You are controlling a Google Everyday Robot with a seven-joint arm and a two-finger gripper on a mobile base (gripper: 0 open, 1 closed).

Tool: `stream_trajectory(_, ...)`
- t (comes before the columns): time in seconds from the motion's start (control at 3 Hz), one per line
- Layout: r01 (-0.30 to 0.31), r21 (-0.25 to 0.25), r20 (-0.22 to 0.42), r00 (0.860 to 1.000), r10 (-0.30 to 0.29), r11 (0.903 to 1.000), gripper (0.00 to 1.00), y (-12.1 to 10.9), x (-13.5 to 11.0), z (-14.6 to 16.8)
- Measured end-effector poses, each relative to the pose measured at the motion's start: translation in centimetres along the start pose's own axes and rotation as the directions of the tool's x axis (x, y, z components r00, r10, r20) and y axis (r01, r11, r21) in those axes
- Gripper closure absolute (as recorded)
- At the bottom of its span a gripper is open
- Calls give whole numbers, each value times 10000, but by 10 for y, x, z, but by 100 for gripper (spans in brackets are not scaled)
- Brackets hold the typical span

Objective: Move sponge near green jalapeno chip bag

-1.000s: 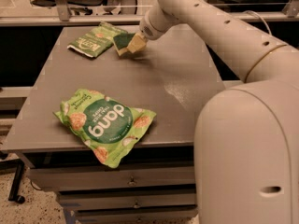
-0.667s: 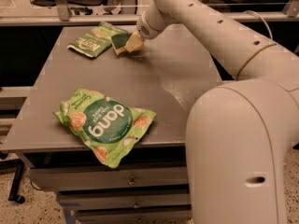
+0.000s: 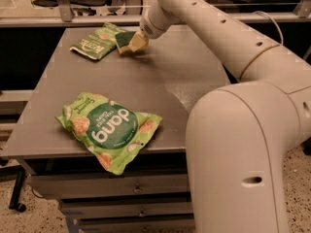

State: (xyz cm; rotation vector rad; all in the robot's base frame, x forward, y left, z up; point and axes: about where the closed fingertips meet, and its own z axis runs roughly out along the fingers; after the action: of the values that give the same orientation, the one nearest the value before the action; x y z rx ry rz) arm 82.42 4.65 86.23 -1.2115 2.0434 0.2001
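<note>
Leftward is where the hand point(image 3: 136, 39) is travelling: over the last second it has been sliding along the far edge of the worktop point(image 3: 160, 76), carrying the sponge point(image 3: 124, 38) with it toward the back left corner. A second ago the sponge was already right up against the green jalapeno chip bag point(image 3: 94, 42). Now the sponge's dark scouring face is sitting just beside the bag's right edge, apparently touching or slightly overlapping it.

The hand is letting go of the sponge, which is tilting with its pale underside turning toward the arm point(image 3: 228, 38) and a shadow lying on the worktop beneath it. Whether the sponge is resting on the surface or hanging just above it is hard to tell.

For the task, this is looking like the closing stretch. The sponge is already arriving where it belongs, so what is remaining is probably finishing letting go without nudging the flat bag. The bigger lime-green dang bag point(image 3: 109, 130) is lying near the front edge, well apart from all this and playing no part.
</note>
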Motion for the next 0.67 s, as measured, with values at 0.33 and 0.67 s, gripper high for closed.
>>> stream_trajectory(0.33,4,27,-3,10000,-4,10000,0,-2,-1,0)
stream_trajectory(0.67,-15,8,36,10000,15,10000,0,-2,-1,-1)
